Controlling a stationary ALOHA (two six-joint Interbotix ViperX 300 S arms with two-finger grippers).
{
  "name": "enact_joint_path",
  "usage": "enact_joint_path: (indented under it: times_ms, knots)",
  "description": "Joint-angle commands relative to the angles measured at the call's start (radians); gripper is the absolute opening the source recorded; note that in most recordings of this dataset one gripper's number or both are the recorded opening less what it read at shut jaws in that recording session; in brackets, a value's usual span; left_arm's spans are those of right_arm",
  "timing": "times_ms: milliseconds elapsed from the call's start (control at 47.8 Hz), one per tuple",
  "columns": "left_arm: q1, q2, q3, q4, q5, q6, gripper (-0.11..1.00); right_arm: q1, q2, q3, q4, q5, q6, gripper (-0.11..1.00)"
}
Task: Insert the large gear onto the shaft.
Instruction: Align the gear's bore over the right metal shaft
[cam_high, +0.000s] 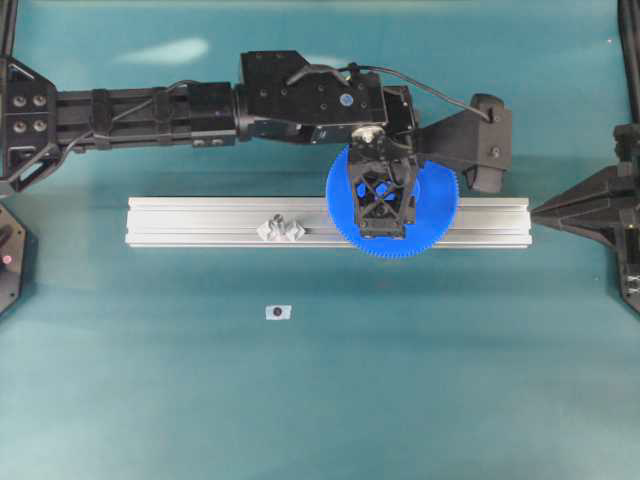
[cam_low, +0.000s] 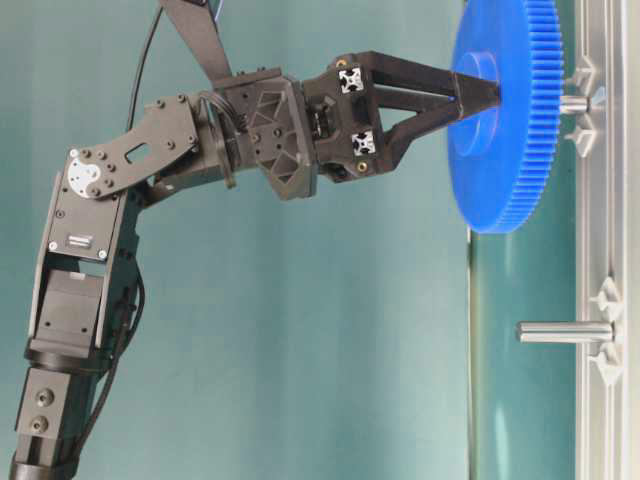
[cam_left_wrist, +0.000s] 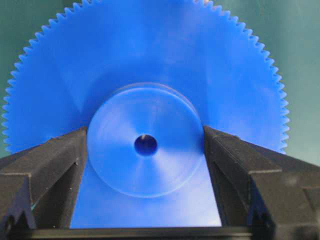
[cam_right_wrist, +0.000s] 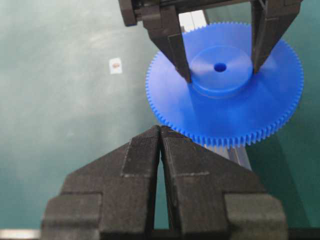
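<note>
Large gear (cam_left_wrist: 145, 75) (hub clamped by left end effector (cam_left_wrist: 145, 165)) | right end effector (cam_right_wrist: 160, 165) clenched | teal tabletop (cam_high: 150, 400)

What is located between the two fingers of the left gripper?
The raised round hub of the large gear sits between the left gripper's fingers, one on each side; the left wrist view shows it best.
</note>
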Motion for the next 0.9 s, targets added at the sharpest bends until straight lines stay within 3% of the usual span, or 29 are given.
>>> enact_joint_path:
  times_ms: [0,523,627,878]
  knots:
    - [0.021,-0.031,-0.032,0.005,-0.005,0.006,0.77,-0.003,0.008,-0.011,0.0,-0.005,0.009,0.11]
    - [0.023,-0.029,-0.049,0.005,0.009,0.006,0.77,-0.003,0.008,-0.012,0.002,-0.005,0.009,0.11]
    - [0.021,-0.032,-0.052,0.005,0.02,0.008,0.91,-0.003,0.006,-0.012,0.002,-0.005,0.009,0.11]
    - [0.015,-0.031,-0.084,0.005,0.038,0.009,0.89,-0.003,0.006,-0.011,0.002,-0.005,0.018,0.11]
